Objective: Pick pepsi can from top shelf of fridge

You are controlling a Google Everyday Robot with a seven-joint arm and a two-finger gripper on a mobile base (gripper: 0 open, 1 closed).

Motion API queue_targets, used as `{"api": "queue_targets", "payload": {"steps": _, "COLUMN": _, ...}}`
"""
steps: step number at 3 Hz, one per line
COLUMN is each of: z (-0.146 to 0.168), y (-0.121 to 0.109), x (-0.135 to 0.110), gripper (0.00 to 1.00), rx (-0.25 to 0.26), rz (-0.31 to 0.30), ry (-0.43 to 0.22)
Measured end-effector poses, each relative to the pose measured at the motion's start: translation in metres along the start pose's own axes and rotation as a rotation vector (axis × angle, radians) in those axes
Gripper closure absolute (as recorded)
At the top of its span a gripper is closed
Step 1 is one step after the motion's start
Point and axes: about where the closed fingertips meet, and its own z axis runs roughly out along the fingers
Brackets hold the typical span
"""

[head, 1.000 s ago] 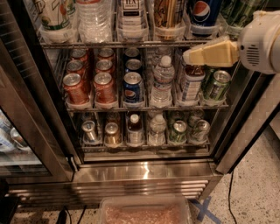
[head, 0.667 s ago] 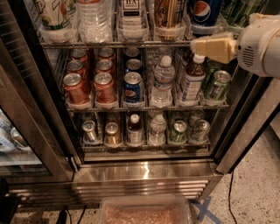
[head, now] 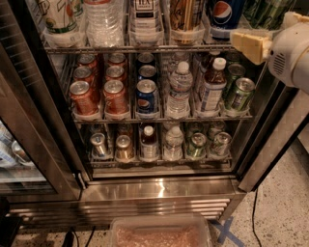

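Plainly, your gripper [head: 248, 44] hung just right of and slightly below the upright can [head: 224, 14]; whether it was open couldn't be told.

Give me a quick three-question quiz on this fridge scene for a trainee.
1. True or false: the gripper is beside the pepsi can, just right of and below it.
2. Multiple choice: on the top shelf, the pepsi can stands A) far left, B) dead centre, C) right of centre.
3. Fill in: on the middle rack, the short blue cans stand between the red cans and a ___.
Key: 1 true; 2 C; 3 water bottle.
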Motion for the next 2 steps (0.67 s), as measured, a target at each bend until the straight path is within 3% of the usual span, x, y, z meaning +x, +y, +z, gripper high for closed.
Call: {"api": "queue_targets", "payload": {"steps": 2, "z": 0.014, "y": 0.012, "x": -0.011, "gripper": 0.24, "rx": 0.007, "rz": 0.024, "ry": -0.064}}
